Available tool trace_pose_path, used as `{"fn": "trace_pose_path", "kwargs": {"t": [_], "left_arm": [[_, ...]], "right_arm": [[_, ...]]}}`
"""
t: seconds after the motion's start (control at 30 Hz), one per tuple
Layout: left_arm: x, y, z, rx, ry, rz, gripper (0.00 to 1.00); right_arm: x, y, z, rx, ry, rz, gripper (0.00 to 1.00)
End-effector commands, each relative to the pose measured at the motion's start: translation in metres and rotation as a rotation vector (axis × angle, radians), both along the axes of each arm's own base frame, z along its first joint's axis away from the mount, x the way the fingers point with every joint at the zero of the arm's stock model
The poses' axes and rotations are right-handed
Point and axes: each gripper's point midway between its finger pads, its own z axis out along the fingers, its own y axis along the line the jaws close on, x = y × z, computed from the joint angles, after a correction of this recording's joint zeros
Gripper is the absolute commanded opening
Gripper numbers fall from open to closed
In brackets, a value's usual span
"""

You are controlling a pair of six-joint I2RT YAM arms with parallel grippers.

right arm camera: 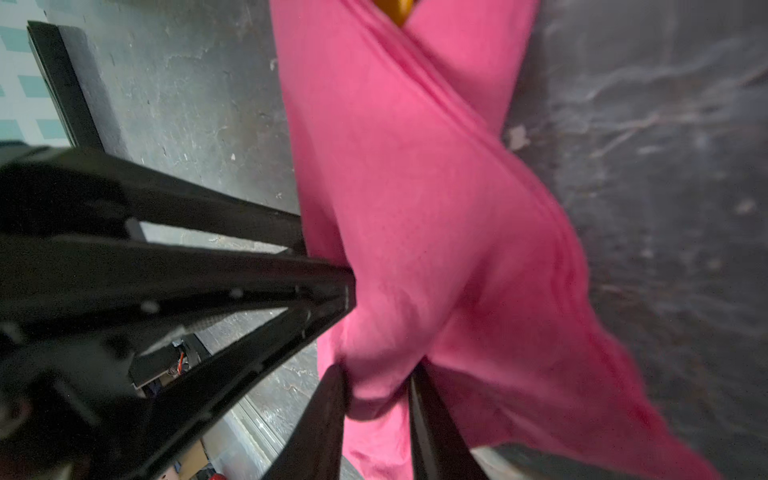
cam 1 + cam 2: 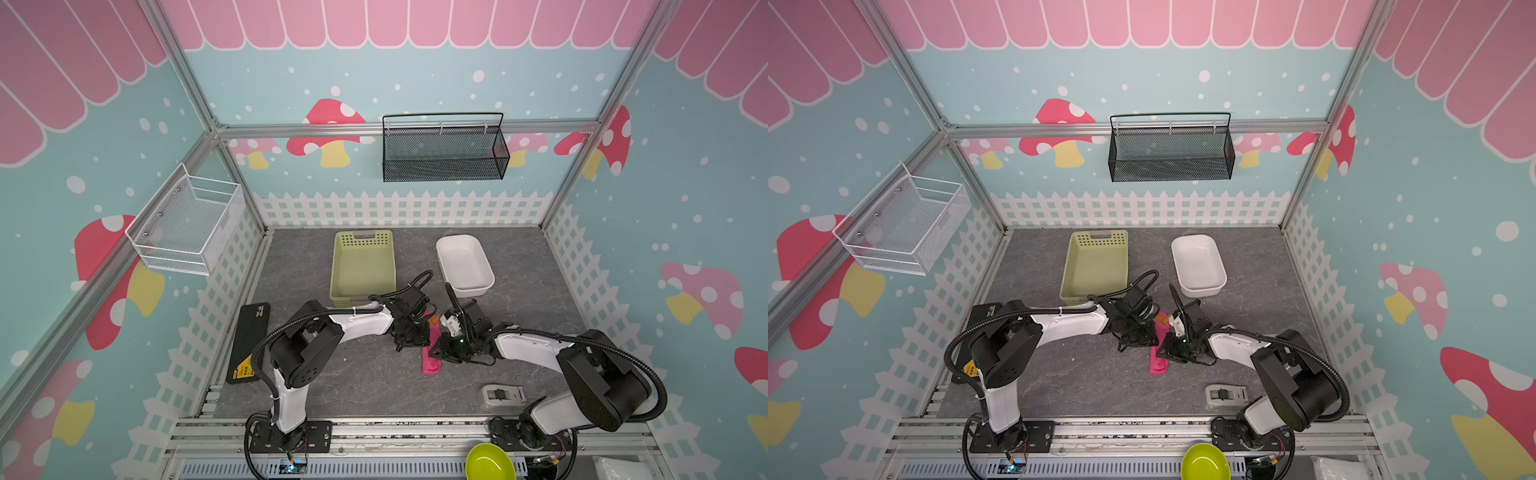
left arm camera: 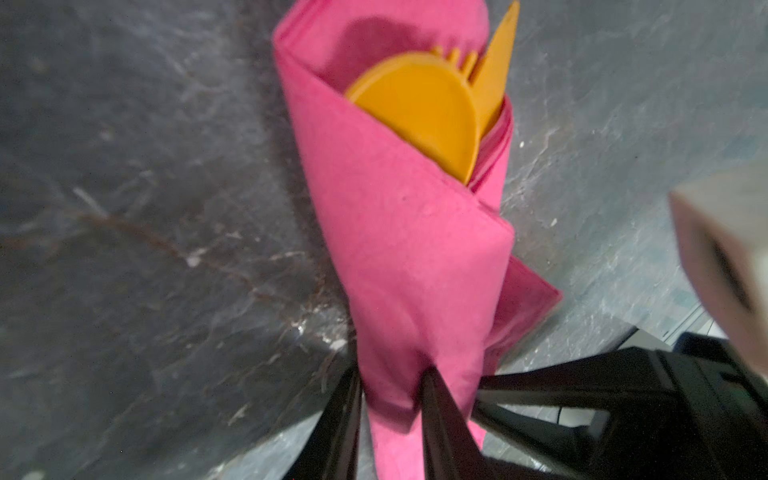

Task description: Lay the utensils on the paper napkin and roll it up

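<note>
Now, left end effector (image 3: 390, 374) and right end effector (image 1: 376, 374) pinching rolled paper napkin (image 3: 399, 249), utensils (image 3: 419, 112) past its edge

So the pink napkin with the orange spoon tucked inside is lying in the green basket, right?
Not in the green basket. The pink napkin with the orange spoon tucked inside is lying on the grey table, as both top views show.
</note>
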Motion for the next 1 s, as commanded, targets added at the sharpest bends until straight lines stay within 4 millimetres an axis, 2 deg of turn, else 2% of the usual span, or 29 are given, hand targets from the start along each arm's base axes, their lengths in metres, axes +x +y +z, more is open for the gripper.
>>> {"fn": "trace_pose_path", "kwargs": {"t": [0.0,0.1,0.27,0.5,0.67,0.77,0.87,0.93,0.97], "left_arm": [[-0.003,0.006,-0.015,0.049,0.026,0.019,0.29],[0.001,0.007,-0.004,0.033,-0.01,0.033,0.29],[0.01,0.006,0.024,-0.027,-0.091,0.056,0.33],[0.006,-0.001,0.051,-0.188,-0.12,0.088,0.4],[0.004,0.004,0.057,-0.271,-0.108,0.145,0.41],[0.003,0.007,0.057,-0.301,-0.109,0.179,0.48],[0.0,0.0,0.054,-0.37,-0.07,0.191,0.52],[0.0,-0.007,0.051,-0.423,-0.038,0.203,0.63],[0.0,-0.011,0.05,-0.449,-0.022,0.208,0.65]], "right_arm": [[-0.01,-0.011,-0.023,-0.066,0.039,-0.018,0.24],[-0.009,-0.011,-0.022,-0.068,0.03,-0.024,0.19],[-0.003,-0.012,-0.014,-0.06,-0.01,-0.038,0.1],[0.003,-0.009,0.004,0.006,-0.043,-0.054,0.03],[0.007,-0.005,0.019,0.086,-0.055,-0.071,0.02],[0.009,-0.004,0.029,0.126,-0.065,-0.079,0.02],[0.011,-0.001,0.037,0.163,-0.068,-0.079,0.02],[0.011,0.0,0.04,0.182,-0.066,-0.079,0.01],[0.011,0.001,0.041,0.192,-0.066,-0.077,0.01]]}}
